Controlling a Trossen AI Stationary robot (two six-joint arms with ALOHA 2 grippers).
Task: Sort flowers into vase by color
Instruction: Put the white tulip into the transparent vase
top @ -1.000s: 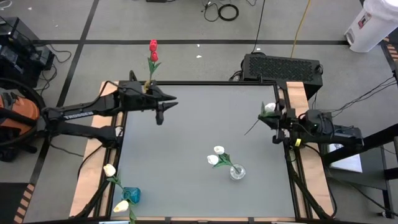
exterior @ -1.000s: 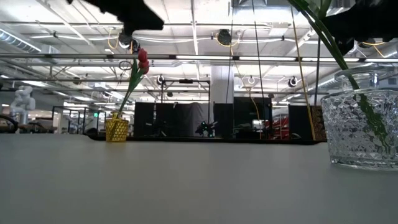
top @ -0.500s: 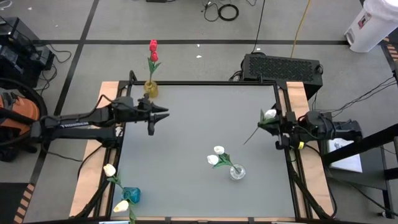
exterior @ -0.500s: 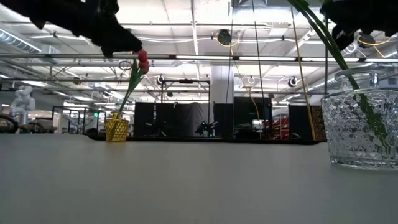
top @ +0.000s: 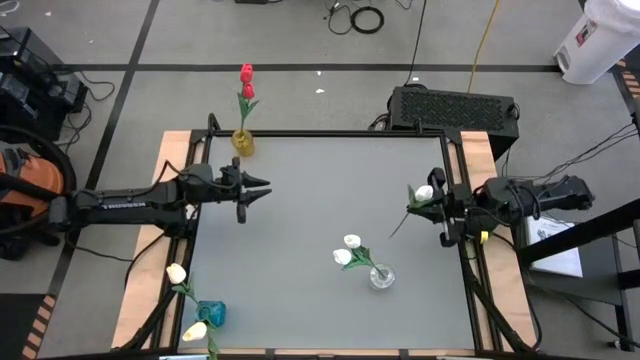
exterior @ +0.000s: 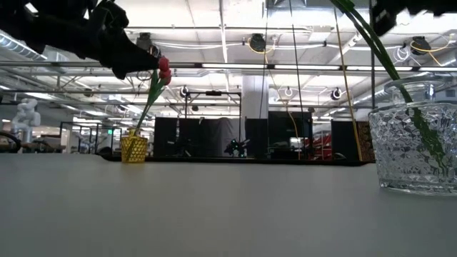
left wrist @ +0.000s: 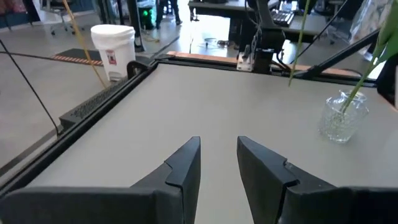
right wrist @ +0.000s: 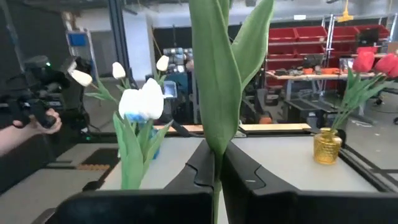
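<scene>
Right claw point(top: 441, 207) pinches a white tulip point(top: 424, 193) beside the clear vase point(top: 381, 277); left claw point(top: 262, 187) gapes empty; the stem may snag the vase's tulips.

Table point(top: 300, 210) centre open — wide bare lane between the arms. Obstacles: clear glass vase point(top: 381, 277) with white tulips point(top: 347, 249) near front-centre; yellow vase point(top: 242, 143) at far edge; teal vase point(top: 211, 313) at front-left corner.

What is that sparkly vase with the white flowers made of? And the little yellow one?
The clear vase looks like cut glass, or maybe clear plastic: see-through, with shiny diamond-shaped facets, and the green stems show through it. The yellow vase looks like amber-tinted glass with a bumpy, glossy surface, though it could be plastic too.
</scene>
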